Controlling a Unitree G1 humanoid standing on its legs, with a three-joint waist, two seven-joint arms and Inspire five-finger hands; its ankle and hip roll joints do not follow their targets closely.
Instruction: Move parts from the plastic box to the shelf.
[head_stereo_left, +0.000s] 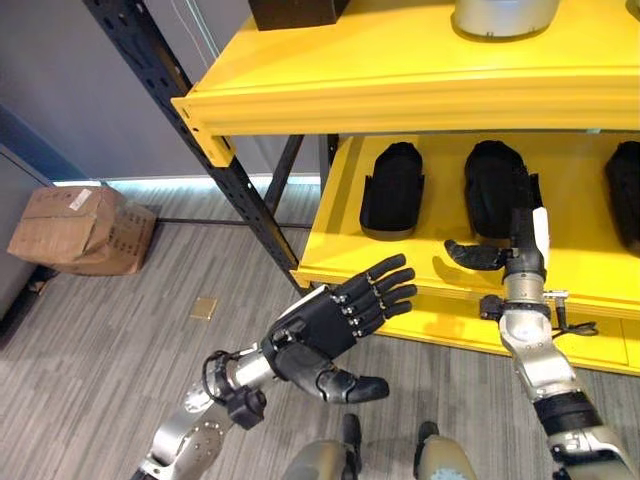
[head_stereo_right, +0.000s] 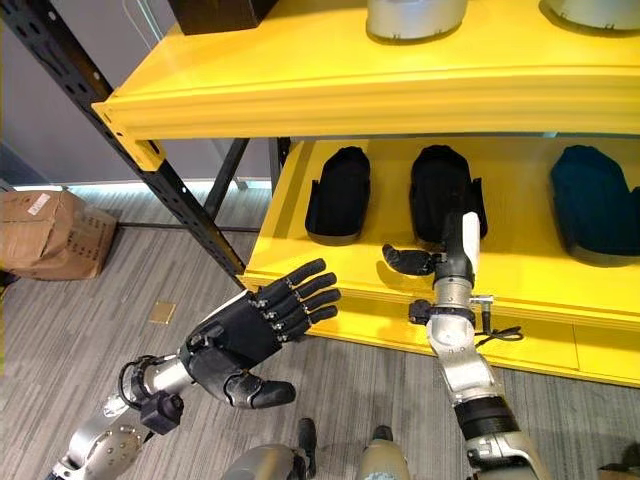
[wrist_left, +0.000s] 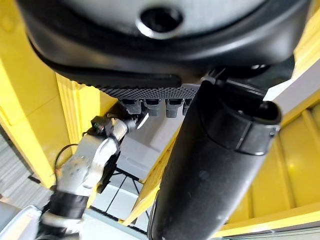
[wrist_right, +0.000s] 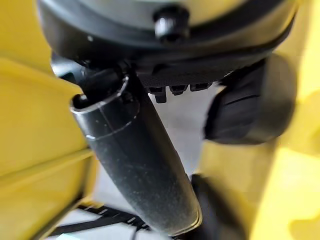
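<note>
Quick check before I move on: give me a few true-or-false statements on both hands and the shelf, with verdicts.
1. The left hand is open and holds nothing. True.
2. The right hand grips a black part. False: its fingers are straight, beside the middle black part on the lower yellow shelf.
3. Three dark parts lie on the lower shelf. True.
4. A cardboard box sits on the shelf. False: it is on the floor, to the left.

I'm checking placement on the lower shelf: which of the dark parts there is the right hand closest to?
The middle part: the right hand is raised just in front of it, while the left part and right part sit off to either side.
</note>
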